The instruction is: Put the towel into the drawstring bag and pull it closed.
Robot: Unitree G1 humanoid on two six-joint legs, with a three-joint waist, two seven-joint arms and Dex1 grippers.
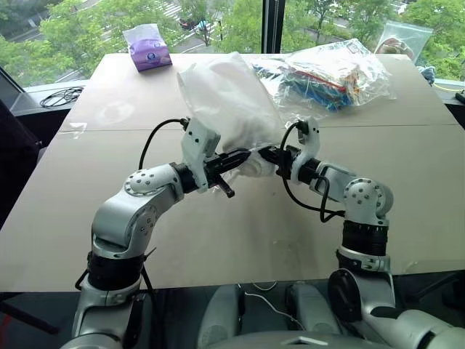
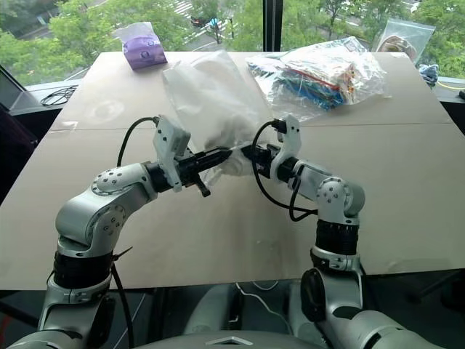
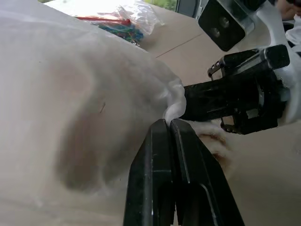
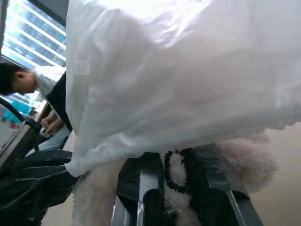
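Drawstring bag (image 1: 221, 102): thin translucent white fabric, lifted off the surface (image 1: 407, 182) and ballooning toward the far edge, its gathered mouth hanging over the middle between the two claws.
Towel (image 4: 176, 188): off-white fluffy terry cloth at the bag's mouth; in the right wrist view it bulges out below the bag's hem on both sides of the right claw's fingers, with a strip of it lying between them. How much of it sits inside the bag cannot be told.
Left claw (image 1: 243, 157): level, pointing toward the right claw; fingers pressed flat together, with the gathered hem of the bag's mouth right at their tips in the left wrist view.
Right claw (image 1: 263, 153): level, pointing toward the left claw, tips nearly meeting it; clenched narrowly on the towel's fluff under the bag's hem.
Tissue pack (image 1: 147, 48): purple and white, near the far left corner of the surface.
Clear plastic bag (image 1: 330, 73): holds colourful items, lying toward the far right corner, just beside the lifted drawstring bag.
Black cable (image 1: 59, 96): coiled off the surface, beyond its left edge.
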